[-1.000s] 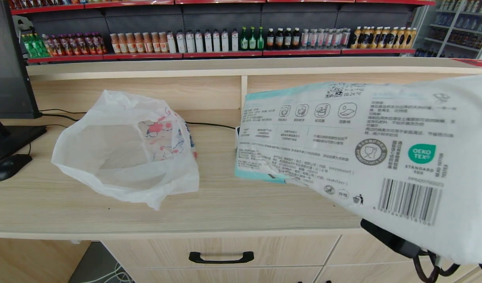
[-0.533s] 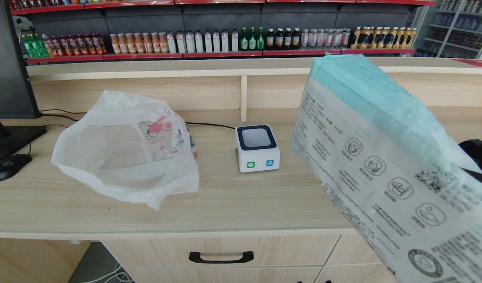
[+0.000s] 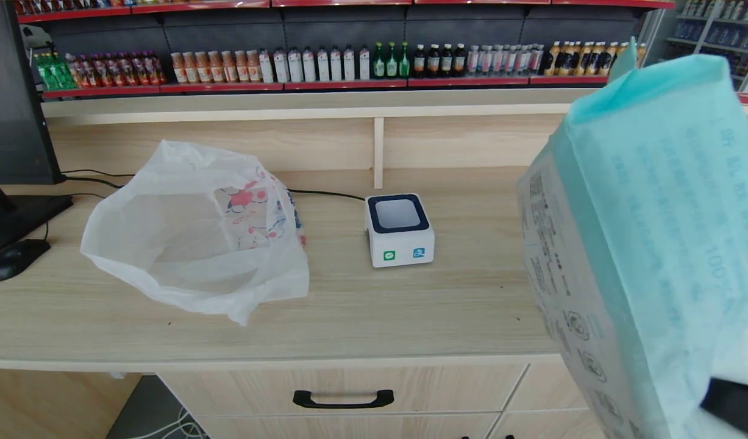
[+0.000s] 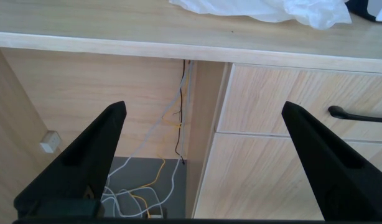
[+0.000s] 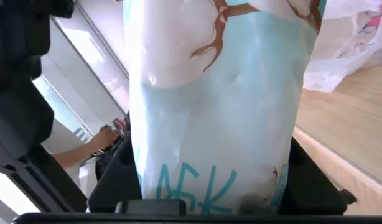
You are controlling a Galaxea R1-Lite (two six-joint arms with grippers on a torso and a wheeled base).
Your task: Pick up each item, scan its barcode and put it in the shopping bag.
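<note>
Pack [image 3: 654,213] aloft, well right of scanner [image 3: 400,230].

Mint-green on the pack [image 3: 648,244], with a white side panel carrying dark print, and brown twig lines on its white end in the right wrist view. The shopping bag [image 3: 185,244] is milky translucent white, with a red-and-blue floral print showing through. The scanner [image 3: 400,230] is white with a navy-framed top and green and blue squares. Pale wood-grain counter [image 3: 410,305], black mouse [image 3: 17,257].

Shopping bag [image 3: 194,244] on the counter [image 3: 410,317], left of the scanner [image 3: 400,230]; pack [image 3: 654,231] aloft to their right; mouse [image 3: 17,258] far left.
</note>
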